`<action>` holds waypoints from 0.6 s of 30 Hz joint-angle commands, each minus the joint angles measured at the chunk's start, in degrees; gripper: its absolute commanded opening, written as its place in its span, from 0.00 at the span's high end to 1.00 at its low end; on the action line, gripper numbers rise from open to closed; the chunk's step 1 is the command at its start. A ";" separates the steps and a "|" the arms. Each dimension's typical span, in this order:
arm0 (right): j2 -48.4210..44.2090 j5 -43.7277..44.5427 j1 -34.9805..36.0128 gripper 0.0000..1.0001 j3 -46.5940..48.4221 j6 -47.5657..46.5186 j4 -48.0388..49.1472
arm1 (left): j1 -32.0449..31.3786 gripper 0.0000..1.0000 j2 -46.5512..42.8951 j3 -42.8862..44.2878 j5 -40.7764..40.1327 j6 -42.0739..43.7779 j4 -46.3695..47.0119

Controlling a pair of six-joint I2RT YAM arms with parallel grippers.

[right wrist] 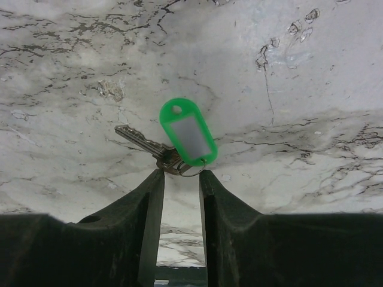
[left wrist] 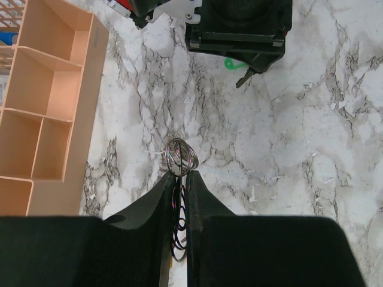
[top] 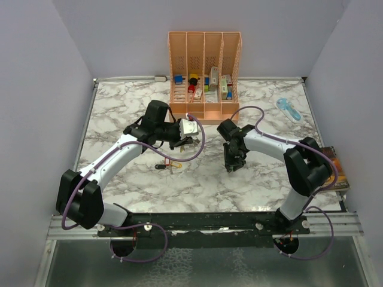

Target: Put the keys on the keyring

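- Left wrist view: left gripper [left wrist: 178, 174] pinches the silvery keyring [left wrist: 181, 155] between pressed-together fingers, over the marble table [left wrist: 287, 149].
- Right wrist view: right gripper [right wrist: 181, 173] jaws stand apart; green-tagged key [right wrist: 187, 137] lies at their tips.

Keyring [left wrist: 179, 156]: I see silvery wire coils, upright, pinched in left gripper [left wrist: 178, 176], just in front of peach organizer [left wrist: 54, 89]. Green-tagged key [right wrist: 187, 134]: lying flat, farther out from organizer, blade and tag splayed. Red-tagged key [top: 192, 88] inside organizer.
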 commanded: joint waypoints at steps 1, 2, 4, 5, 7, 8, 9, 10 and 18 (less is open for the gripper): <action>1.40 1.15 -0.32 0.70 1.99 1.34 1.69 | 0.39 1.00 -1.81 -0.29 1.84 0.14 2.10; 1.63 1.25 -0.40 0.70 2.16 1.34 1.80 | 0.35 1.00 -1.85 -0.30 1.81 0.08 2.12; 2.41 1.74 -0.58 0.70 2.54 1.23 1.78 | 0.39 1.00 -1.90 -0.45 1.87 0.11 2.23; 2.88 2.19 -0.71 0.69 2.77 1.22 1.73 | 0.42 1.00 -1.90 -0.39 1.88 0.05 2.28; 3.93 3.08 -0.94 0.69 3.14 1.23 1.37 | 0.43 1.00 -2.01 -0.46 1.88 -0.05 2.33; 4.10 3.58 -1.00 0.69 3.19 1.28 1.33 | 0.41 1.00 -1.95 -0.46 1.79 -0.07 2.33; 4.15 4.05 -1.09 0.70 3.16 1.42 1.49 | 0.43 1.00 -1.99 -0.52 1.76 -0.05 2.29; 4.12 4.38 -1.19 0.71 3.07 1.35 1.58 | 0.43 1.00 -1.99 -0.54 1.75 -0.05 2.27; 2.61 9.52 -2.26 0.92 1.33 -1.44 3.60 | 0.52 1.00 -2.19 -0.83 1.96 -0.33 2.65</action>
